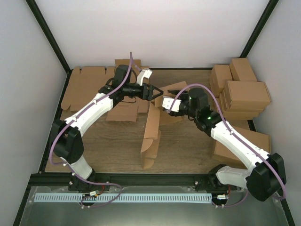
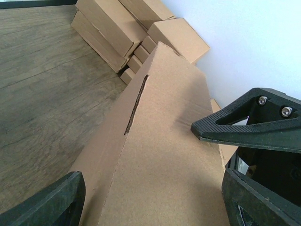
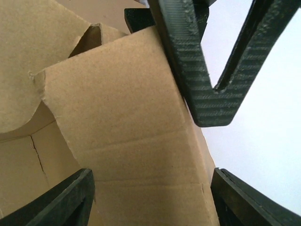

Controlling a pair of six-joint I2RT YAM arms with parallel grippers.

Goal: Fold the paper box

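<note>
1. Near R side: lone carton (image 1: 261, 137) lies flat on the table (image 1: 113, 146), partly under the R arm.
2. Mid-table: paper box (image 1: 151, 136), part-folded, stands on edge. Its long panel runs from near-centre toward the far side, w/ tabs bent at the near end.
3. At the box's far end: R gripper (image 1: 162, 102), jaws spread wide w/ a creased flap betw. its fingers (image 3: 61, 202). Can't tell if the pads touch it.
4. Just beyond, almost tip to tip w/ it: L gripper (image 1: 157, 92), also wide apart, straddling the box's slotted panel.
5. Far L: bundle of flat sheets (image 1: 87, 87).
6. Far R: stacked cartons (image 1: 242, 89) by the wall.
</note>
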